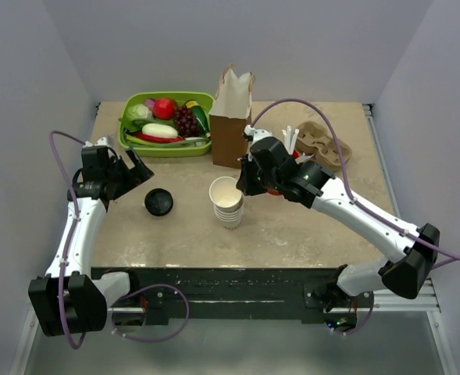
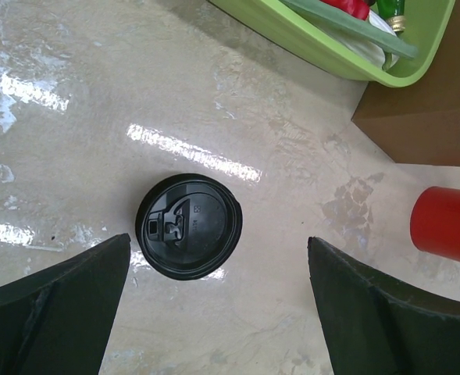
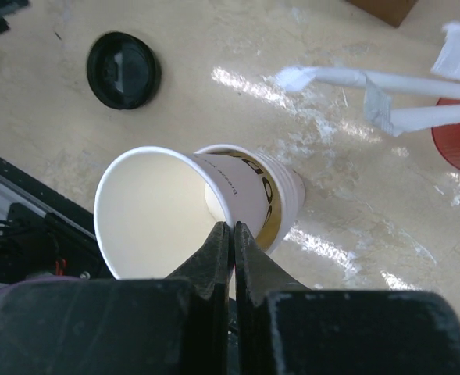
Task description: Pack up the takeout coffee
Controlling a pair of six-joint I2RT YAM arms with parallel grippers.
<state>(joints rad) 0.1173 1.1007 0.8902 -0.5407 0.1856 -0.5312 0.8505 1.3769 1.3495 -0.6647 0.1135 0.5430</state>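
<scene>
No cup with a lid on it shows in any view. A stack of lidless white paper cups (image 1: 230, 215) stands mid-table. My right gripper (image 1: 242, 184) is shut on the rim of the top cup (image 3: 151, 211), which is tilted and partly out of the stack (image 3: 284, 199); one finger is inside the cup and one outside (image 3: 233, 228). A loose black sip lid (image 1: 158, 202) lies flat to the left of the stack. My left gripper (image 1: 140, 176) is open and empty above it. In the left wrist view the lid (image 2: 188, 226) lies just beyond the fingertips (image 2: 219, 238).
A brown paper bag (image 1: 231, 117) stands behind the stack. A green tray (image 1: 170, 151) of toy food is at the back left. A cardboard cup carrier (image 1: 323, 144) and wrapped straws (image 3: 354, 78) lie at the right. A red object (image 2: 444, 225) sits near the bag.
</scene>
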